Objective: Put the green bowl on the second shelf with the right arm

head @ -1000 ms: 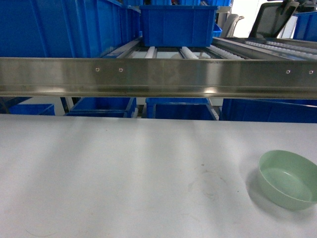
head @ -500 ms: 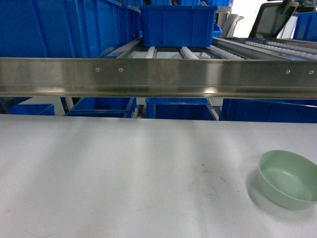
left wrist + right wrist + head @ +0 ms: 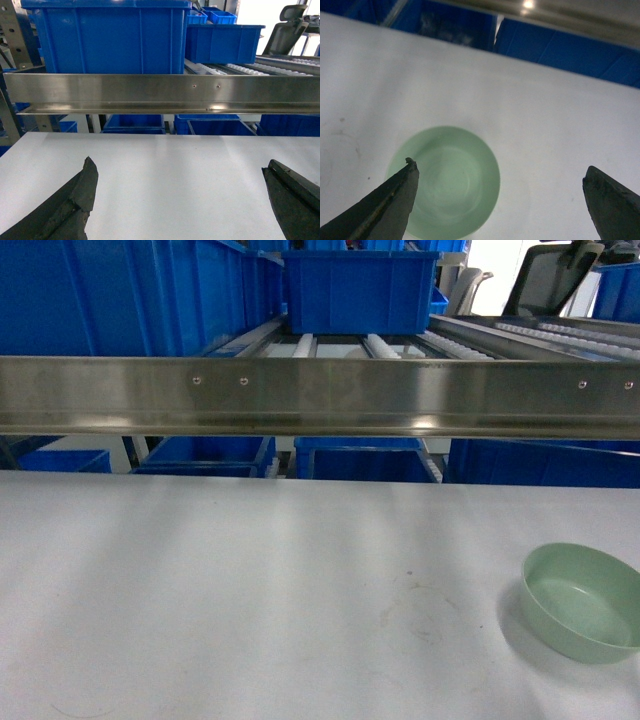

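White tabletop ahead, steel rack behind. I see green bowl near right edge, upright. Right gripper wide, apparently above bowl, not touching. Left gripper wide, empty.

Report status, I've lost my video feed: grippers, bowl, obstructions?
Both grippers open, empty. Small pale mint-green bowl upright on white tabletop, below right gripper. Left gripper clear. No obstruction seen.

The small round mint-green bowl sits on the flat white tabletop, at its right side. Behind the tabletop stands the stainless-steel rack carrying a deep blue plastic bin.
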`<state>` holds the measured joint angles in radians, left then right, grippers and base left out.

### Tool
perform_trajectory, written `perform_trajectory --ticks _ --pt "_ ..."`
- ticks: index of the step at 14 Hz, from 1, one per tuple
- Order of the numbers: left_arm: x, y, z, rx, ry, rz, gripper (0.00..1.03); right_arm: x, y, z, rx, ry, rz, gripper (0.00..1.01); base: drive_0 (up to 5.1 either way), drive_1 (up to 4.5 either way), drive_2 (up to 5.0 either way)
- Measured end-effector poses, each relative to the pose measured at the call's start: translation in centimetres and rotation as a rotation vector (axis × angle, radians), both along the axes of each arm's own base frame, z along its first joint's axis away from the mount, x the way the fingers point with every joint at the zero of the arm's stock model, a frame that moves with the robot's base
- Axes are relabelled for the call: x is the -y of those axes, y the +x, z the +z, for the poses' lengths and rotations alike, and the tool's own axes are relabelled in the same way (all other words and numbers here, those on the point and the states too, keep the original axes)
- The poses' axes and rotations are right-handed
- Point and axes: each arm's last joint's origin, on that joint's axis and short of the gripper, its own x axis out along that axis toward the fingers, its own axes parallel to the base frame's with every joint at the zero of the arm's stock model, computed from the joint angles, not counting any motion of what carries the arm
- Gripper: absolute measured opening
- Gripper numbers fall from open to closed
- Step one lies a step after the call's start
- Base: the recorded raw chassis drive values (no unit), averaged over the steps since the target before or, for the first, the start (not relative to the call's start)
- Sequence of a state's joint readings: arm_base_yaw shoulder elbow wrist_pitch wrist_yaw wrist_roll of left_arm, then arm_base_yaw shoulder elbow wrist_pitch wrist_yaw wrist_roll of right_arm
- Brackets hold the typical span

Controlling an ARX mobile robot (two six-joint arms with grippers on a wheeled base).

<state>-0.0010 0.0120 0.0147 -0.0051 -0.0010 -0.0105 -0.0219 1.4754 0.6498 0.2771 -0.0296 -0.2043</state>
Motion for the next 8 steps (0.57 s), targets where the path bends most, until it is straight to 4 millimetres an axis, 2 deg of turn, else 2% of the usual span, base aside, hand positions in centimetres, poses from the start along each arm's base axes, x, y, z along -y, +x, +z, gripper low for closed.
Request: perform_trajectory --ticks 2,4,6,8 --pt "0.0 0.0 0.0 0.000 0.000 0.000 0.98 0.8 2.6 -1.2 -0.117 0.012 -0.013 0.98 0.0 0.00 0.0" --pt "0.0 0.0 0.0 0.000 0.000 0.000 0.98 1.1 4.5 -1.5 -0.174 0.025 -0.016 0.98 0.0 0.00 0.0" --pt "0.0 0.0 0.0 0.000 0.000 0.000 0.98 1.4 5.8 -2.5 -0.211 0.022 -0.025 0.98 0.0 0.00 0.0" --pt "0.0 0.0 0.0 0.000 0.000 0.000 0.98 1.9 6.3 -4.1 -0.270 0.018 -0.045 0.98 0.0 0.00 0.0"
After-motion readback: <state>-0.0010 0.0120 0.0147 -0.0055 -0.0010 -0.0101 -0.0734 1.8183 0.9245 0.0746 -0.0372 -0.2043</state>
